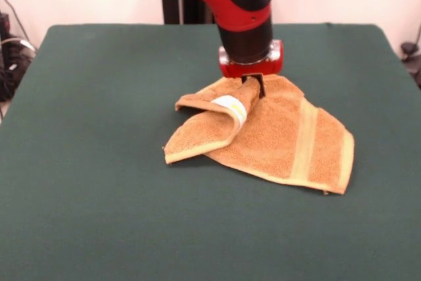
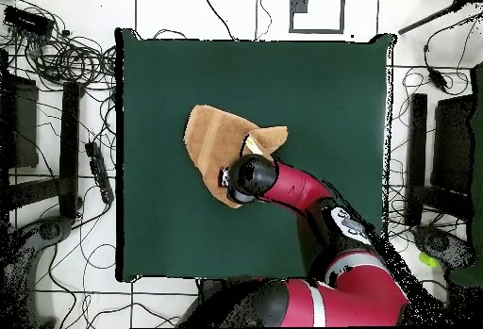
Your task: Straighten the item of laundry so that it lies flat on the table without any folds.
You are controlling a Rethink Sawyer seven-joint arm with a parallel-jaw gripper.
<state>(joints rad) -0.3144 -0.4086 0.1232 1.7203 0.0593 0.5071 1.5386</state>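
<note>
Pinching terry towel (image 1: 283, 139) fold, claw (image 1: 253, 85); flap doubled over, green table (image 1: 99, 215).

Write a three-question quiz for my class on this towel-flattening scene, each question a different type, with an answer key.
1. True or false: the towel already lies fully flat on the table.
2. Multiple choice: where is the gripper? A) drawn back off the table B) down at the towel's folded-over part C) at a bare table corner.
3. Fill in: the small label on the folded flap is ____ in colour.

Key: 1 false, one flap is folded over; 2 B; 3 white.
</note>
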